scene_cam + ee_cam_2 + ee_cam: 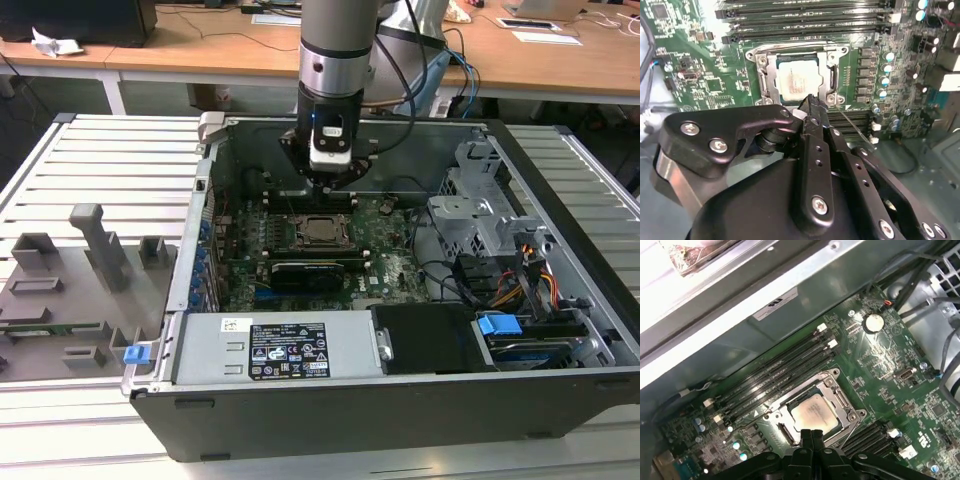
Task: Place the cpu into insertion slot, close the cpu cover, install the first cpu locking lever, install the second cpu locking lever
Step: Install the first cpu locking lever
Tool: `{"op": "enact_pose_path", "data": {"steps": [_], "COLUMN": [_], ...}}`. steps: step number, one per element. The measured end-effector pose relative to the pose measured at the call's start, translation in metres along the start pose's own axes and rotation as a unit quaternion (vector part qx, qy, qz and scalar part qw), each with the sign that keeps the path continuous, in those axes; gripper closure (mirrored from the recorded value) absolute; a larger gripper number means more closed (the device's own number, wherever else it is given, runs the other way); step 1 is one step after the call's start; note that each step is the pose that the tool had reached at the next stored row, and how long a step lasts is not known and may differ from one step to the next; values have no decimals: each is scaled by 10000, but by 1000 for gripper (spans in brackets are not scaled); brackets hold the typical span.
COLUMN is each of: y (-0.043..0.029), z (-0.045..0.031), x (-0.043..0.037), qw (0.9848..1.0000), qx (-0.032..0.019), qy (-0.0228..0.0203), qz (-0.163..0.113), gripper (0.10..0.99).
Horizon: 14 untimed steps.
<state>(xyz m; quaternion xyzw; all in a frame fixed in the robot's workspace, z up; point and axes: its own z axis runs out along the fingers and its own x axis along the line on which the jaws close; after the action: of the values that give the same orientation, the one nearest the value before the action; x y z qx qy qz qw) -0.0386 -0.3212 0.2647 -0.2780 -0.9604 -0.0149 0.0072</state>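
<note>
Slatted grey table (100,150) below: cpu (797,80) sat in the insertion slot (751,52), cpu cover (771,75) apparently down, a locking lever (855,127) seemingly undone. Claw (328,190), pressed together and empty, hovered at the slot's twelve o'clock, exterior view.

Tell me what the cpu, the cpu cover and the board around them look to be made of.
The cpu: metal top, it seems, matte silvery-grey with a soft sheen. The cpu cover: likely thin stamped sheet metal, bright bare silver catching glare. The circuit board: probably rigid laminate with a glossy green coating, studded with small soldered parts.
</note>
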Motion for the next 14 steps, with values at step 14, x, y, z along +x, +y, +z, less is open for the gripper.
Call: {"op": "enact_pose_path", "data": {"steps": [14], "y": [0], "z": [0], "x": [0], "qw": [9937], "qx": [24], "qy": [28], "qz": [-1125], "gripper": [980]}}
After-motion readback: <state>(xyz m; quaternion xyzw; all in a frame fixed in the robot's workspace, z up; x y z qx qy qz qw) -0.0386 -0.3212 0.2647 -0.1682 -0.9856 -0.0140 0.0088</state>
